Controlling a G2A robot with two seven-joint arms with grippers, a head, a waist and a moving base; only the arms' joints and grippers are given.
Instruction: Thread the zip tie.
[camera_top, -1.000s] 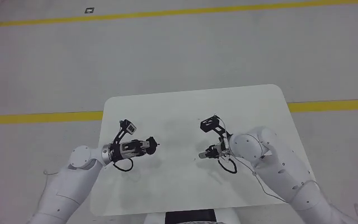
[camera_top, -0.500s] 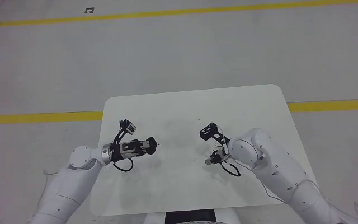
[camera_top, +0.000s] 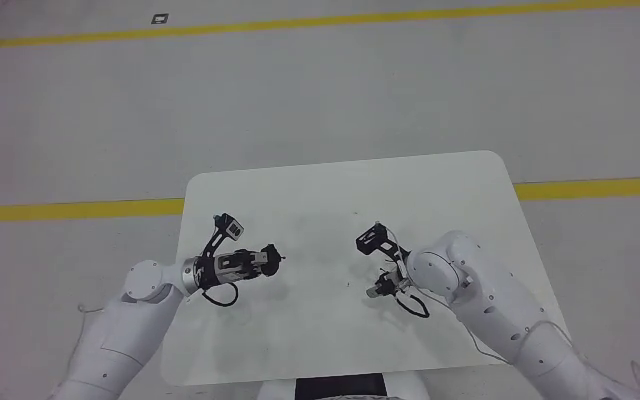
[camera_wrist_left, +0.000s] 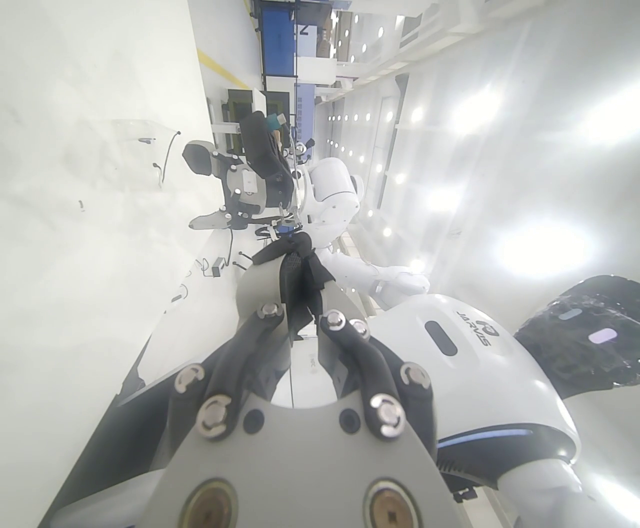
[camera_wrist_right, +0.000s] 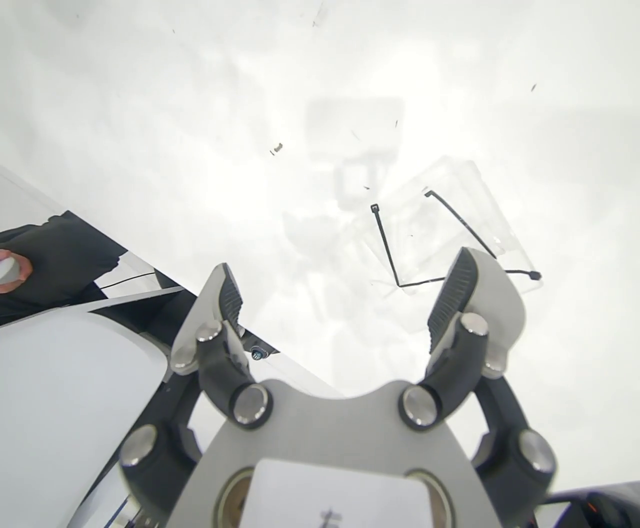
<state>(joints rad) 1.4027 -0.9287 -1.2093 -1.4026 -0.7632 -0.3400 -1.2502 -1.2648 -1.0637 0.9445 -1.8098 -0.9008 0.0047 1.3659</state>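
Note:
My left gripper hovers over the left part of the white table. It is shut on something black, and a thin strap, apparently a zip tie, runs back between its fingers. My right gripper hangs open low over the table's middle. Just beyond its fingertips lies a clear flat tray. One black zip tie lies bent across the tray, and a second black zip tie lies close beside the gripper's finger.
The left wrist view shows the clear tray farther off on the table. A few small dark specks lie on the surface. The table's front edge runs close behind the right gripper.
My right gripper has moved toward the table's front edge and turned downward over the tray. The left arm has not moved.

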